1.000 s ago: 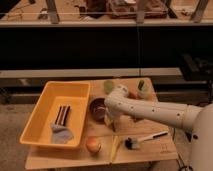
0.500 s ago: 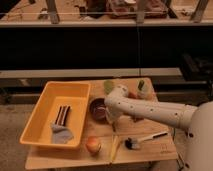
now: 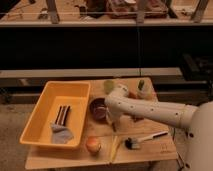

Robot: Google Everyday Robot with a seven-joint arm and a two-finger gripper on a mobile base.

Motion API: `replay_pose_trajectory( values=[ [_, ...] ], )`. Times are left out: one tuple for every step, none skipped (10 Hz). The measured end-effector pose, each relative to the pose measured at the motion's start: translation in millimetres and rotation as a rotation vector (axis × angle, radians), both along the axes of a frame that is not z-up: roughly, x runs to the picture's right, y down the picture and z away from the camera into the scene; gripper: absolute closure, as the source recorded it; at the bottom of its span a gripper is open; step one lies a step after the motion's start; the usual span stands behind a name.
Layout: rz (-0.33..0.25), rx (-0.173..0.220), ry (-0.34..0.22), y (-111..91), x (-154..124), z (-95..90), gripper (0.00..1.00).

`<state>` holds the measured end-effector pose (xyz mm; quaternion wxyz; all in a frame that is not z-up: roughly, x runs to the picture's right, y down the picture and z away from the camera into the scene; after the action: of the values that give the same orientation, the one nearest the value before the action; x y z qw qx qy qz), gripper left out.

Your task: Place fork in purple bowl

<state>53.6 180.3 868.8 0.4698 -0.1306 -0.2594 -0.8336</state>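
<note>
Wooden counter (image 3: pixel 155 150) | pincer (image 3: pixel 111 122) just right of purple bowl (image 3: pixel 98 108) (grip state cannot be told) | advice: centre over bowl, release fork low.

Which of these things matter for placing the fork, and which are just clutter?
Job: purple bowl; gripper, down beside it; fork, not clearly visible.
Lying about: yellow tub, brush, orange-brown round object, pale strip.

wooden table (image 3: pixel 161 148) | yellow tub (image 3: pixel 34 119) | purple bowl (image 3: pixel 97 109) | brush (image 3: pixel 143 138) | pale strip (image 3: pixel 114 147) | hand (image 3: pixel 111 121) just beside purple bowl
</note>
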Motion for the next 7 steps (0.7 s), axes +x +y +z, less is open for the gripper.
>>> replay_pose_trajectory(
  values=[
    [0.001,0.001,0.009,-0.5,0.9,-1.0,0.25],
    [0.002,0.000,0.013,-0.7,0.9,-0.8,0.20],
    [0.005,0.000,0.014,-0.9,0.7,-0.6,0.20],
    [0.008,0.000,0.016,-1.2,0.7,-0.6,0.20],
    [0.010,-0.002,0.017,-0.4,0.7,0.3,0.20],
    [0.007,-0.007,0.019,1.4,0.6,1.0,0.20],
    [0.007,-0.009,0.018,2.6,-0.7,2.2,0.20]
  ],
)
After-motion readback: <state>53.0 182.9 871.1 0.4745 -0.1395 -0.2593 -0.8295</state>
